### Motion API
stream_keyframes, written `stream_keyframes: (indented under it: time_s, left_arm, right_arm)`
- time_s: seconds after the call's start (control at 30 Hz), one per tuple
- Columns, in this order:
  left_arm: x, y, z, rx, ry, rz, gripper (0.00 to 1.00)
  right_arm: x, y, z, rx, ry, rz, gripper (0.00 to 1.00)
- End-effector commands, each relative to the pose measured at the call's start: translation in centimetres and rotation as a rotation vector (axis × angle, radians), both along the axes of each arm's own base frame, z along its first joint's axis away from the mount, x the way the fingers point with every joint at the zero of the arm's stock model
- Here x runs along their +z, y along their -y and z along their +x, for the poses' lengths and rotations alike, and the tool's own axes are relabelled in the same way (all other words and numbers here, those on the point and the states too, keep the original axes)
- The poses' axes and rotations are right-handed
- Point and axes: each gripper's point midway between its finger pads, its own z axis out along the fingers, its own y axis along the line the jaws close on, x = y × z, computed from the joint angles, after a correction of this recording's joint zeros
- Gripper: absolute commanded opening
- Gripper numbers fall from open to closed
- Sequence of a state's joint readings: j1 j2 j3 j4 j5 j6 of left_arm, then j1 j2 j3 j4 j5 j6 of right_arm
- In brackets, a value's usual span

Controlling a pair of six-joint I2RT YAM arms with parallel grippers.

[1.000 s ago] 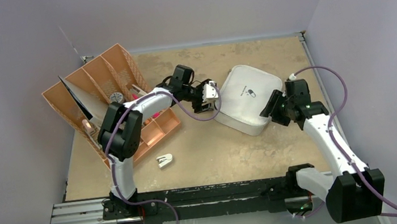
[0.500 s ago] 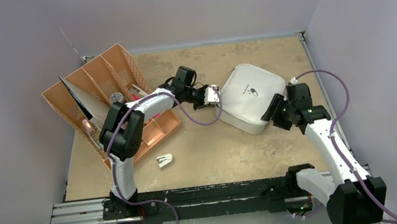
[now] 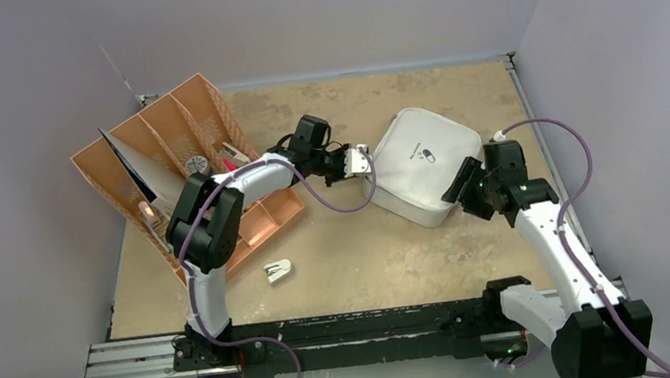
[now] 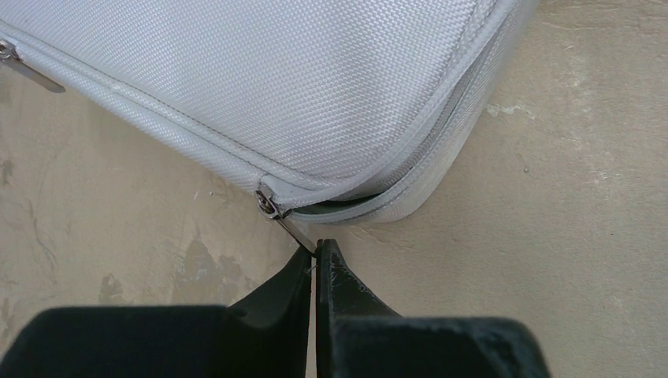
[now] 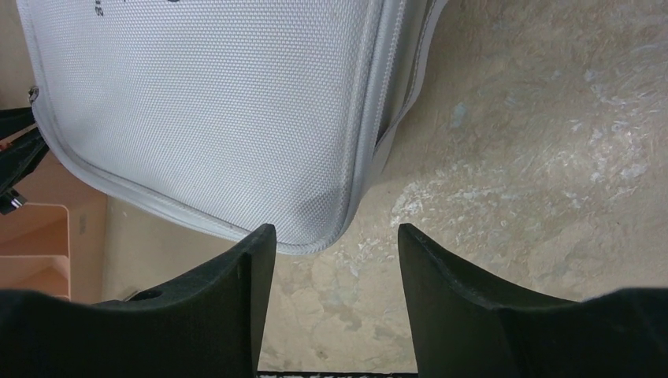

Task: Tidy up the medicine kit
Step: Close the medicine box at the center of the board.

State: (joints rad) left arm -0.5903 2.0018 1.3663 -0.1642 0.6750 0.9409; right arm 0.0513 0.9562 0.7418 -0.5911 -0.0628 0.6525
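Pale grey walls box in a tan counter (image 3: pixel 368 252), where the kit (image 3: pixel 420 164) lies flat, right of centre, lid up, well apart from the orange tray (image 3: pixel 183 159). The left gripper (image 4: pixel 316 252) is closed on the very tip of the zip pull (image 4: pixel 293 230) at the kit's left corner, where the zip gapes slightly. The right gripper (image 5: pixel 337 244) stands open over the near corner, holding nothing; whether it touches the shell cannot be told. The main risk is the thin hold: a tug could slide the pull out of the jaws. With nothing pinning the kit, a tug along the zip would likely drag the whole case across the counter instead of running the slider. The slider may also bind on the curved corner.
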Motion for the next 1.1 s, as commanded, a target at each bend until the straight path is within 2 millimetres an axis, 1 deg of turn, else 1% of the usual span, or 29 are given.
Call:
stream_keyframes:
  time_s: [0.0, 0.2, 0.3, 0.5, 0.7, 0.73, 0.8, 0.9, 0.97, 1.07]
  left_arm:
    - [2.7, 0.6, -0.9, -0.008, 0.021, -0.055, 0.00]
    - [2.7, -0.1, -1.2, 0.019, 0.029, -0.047, 0.00]
    - [2.8, -0.2, -1.2, 0.024, 0.028, -0.044, 0.00]
    - [2.3, -0.5, -1.7, 0.037, 0.004, -0.038, 0.00]
    - [2.0, -0.8, -1.6, 0.045, 0.026, -0.033, 0.00]
    - [2.1, -0.6, -1.5, 0.040, 0.027, -0.038, 0.02]
    - [2.3, -0.3, -1.4, 0.027, 0.024, -0.049, 0.12]
    - [2.8, 0.4, -1.5, 0.005, 0.001, -0.074, 0.20]
    - [3.0, 0.9, -1.7, -0.017, -0.017, -0.088, 0.23]
    - [2.8, 1.2, -1.7, -0.024, -0.029, -0.085, 0.23]
  right_arm:
    - [0.2, 0.3, 1.1, -0.023, 0.017, -0.004, 0.61]
    - [0.1, -0.1, 2.3, 0.000, 0.037, 0.005, 0.62]
    - [0.0, -0.4, 3.2, 0.049, 0.059, -0.002, 0.63]
    - [-0.1, -1.1, 5.0, 0.163, 0.107, -0.017, 0.60]
    - [1.1, -0.2, 6.3, 0.256, 0.176, -0.132, 0.60]
    - [1.2, 0.1, 6.6, 0.261, 0.184, -0.150, 0.60]
    - [1.4, 0.2, 7.1, 0.265, 0.197, -0.161, 0.59]
    - [1.1, -0.2, 7.8, 0.272, 0.187, -0.138, 0.59]
    - [0.8, -0.4, 8.2, 0.274, 0.174, -0.127, 0.59]
    - [0.5, -0.6, 8.5, 0.277, 0.155, -0.113, 0.58]
